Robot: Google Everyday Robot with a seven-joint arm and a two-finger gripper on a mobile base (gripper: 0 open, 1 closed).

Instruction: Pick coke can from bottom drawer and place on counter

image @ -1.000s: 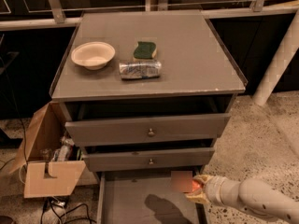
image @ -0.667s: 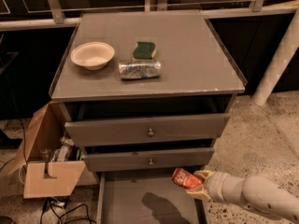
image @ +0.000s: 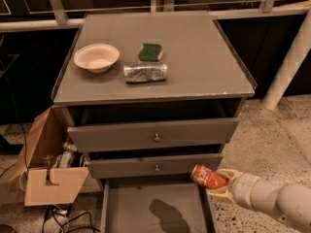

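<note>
The red coke can (image: 206, 177) is held tilted in my gripper (image: 219, 182), above the right side wall of the open bottom drawer (image: 146, 210). The gripper is shut on the can and comes in from the lower right on a cream arm. The can's shadow falls on the drawer's grey floor. The grey counter (image: 194, 57) on top of the cabinet lies well above the can.
On the counter lie a beige bowl (image: 96, 57), a green sponge (image: 149, 52) and a silver crinkled can (image: 145, 72) on its side. Two knobbed drawers (image: 155, 135) stand slightly open. A cardboard box (image: 48, 169) sits left of the cabinet. A white post (image: 289, 62) stands at right.
The gripper has lifted the coke can up out of the bottom drawer and a little to the right; the can now shows fully above the drawer's right wall.
</note>
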